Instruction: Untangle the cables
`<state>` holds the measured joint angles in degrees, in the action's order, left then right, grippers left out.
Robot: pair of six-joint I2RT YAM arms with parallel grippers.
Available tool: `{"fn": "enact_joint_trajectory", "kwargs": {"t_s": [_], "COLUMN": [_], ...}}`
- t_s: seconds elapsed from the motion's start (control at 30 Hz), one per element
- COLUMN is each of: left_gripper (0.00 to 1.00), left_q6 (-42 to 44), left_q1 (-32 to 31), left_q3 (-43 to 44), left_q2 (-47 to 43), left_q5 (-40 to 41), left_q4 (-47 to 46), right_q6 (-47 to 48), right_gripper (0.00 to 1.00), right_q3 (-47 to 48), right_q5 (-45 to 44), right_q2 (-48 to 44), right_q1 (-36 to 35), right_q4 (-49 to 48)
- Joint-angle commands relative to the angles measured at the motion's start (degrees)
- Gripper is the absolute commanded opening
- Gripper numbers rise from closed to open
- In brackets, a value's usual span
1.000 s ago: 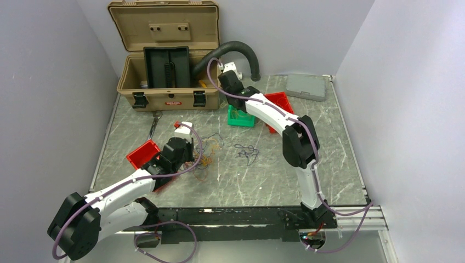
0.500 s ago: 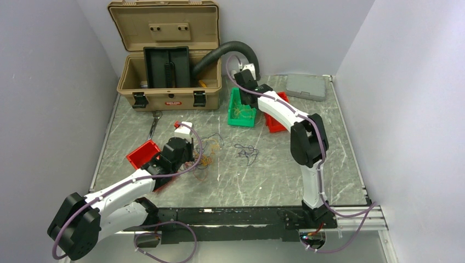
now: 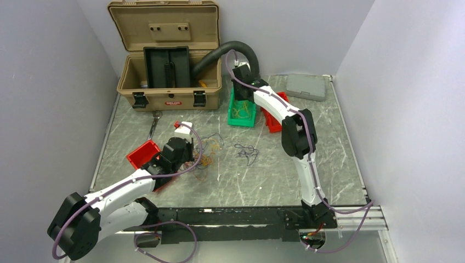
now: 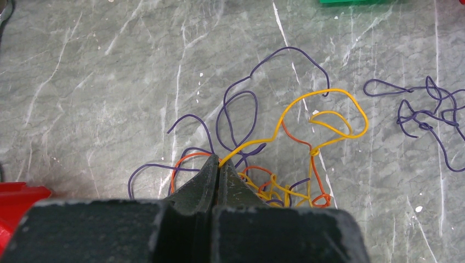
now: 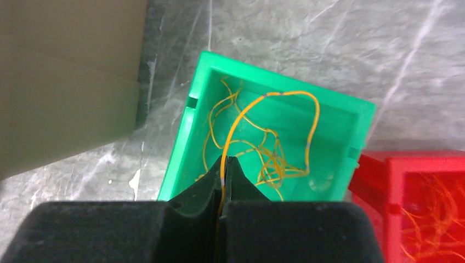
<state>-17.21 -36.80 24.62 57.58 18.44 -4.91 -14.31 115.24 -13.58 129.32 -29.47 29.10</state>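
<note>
Your right tool (image 5: 224, 160), pinched shut on a cable (image 5: 279, 93), hangs over the far-edge bin (image 5: 290, 86), likely to drop it.

— From above, can you tell the cables (image 3: 207, 159) apart, strand by strand?
— No. They are too fine there; the colours smear into one scribble.
— And in the left wrist view?
— The left gripper (image 4: 219, 164) covers the near half of the knot. A yellow strand runs in between its pressed-together fingers and vanishes; I cannot tell where it ends. The purple strands (image 4: 408, 90) are cut by the right edge, and a red bin (image 4: 16, 200) by the left.
— Right wrist?
— The right gripper (image 5: 225, 163) hides the near corner of the green bin (image 5: 290, 83) and swallows an orange strand. A second red bin (image 5: 422, 164) runs off the right edge, the tan case (image 5: 66, 82) off the left.
</note>
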Motion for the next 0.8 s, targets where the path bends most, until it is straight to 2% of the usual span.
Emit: {"fn": "enact_joint_trajectory", "kwargs": {"t_s": [0.0, 0.27, 0.3, 0.33, 0.37, 0.4, 0.6, 0.77], "left_gripper": [0.0, 0.0, 0.0, 0.0, 0.0, 0.0, 0.0, 0.0], "left_q6": [0.5, 0.6, 0.6, 0.6, 0.6, 0.6, 0.8, 0.8], "left_q1": [-0.2, -0.1, -0.2, -0.2, -0.1, -0.1, -0.2, -0.2], "left_q3": [0.3, 0.3, 0.3, 0.2, 0.2, 0.2, 0.0, 0.1], "left_q2": [-0.8, -0.6, -0.5, -0.5, -0.5, -0.5, -0.7, -0.3], "left_q5": [1.1, 0.9, 1.0, 1.1, 1.2, 1.1, 0.4, 0.2], "left_q4": [-0.8, -1.1, -1.1, -1.1, -1.1, -1.2, -1.9, -1.8], "right_q6": [-5.1, -6.3, -6.0, -5.5, -5.0, -4.5, -3.4, -2.5], "right_gripper": [0.0, 0.0, 0.12, 0.34, 0.5, 0.55, 0.56, 0.56], "right_q3": [4.6, 10.0, 11.8, 13.5, 15.1, 15.9, 9.7, 7.5], "right_q5": [10.8, 12.7, 13.1, 13.2, 12.9, 12.0, 8.5, 6.1], "right_q2": [4.7, 10.8, 11.0, 11.0, 10.5, 9.6, -0.3, -4.3], "right_q1": [4.0, 6.5, 6.4, 6.3, 6.1, 5.8, 5.0, 4.8], "right_q4": [0.3, 2.5, 3.7, 5.0, 6.2, 6.9, 6.0, 8.2]}}
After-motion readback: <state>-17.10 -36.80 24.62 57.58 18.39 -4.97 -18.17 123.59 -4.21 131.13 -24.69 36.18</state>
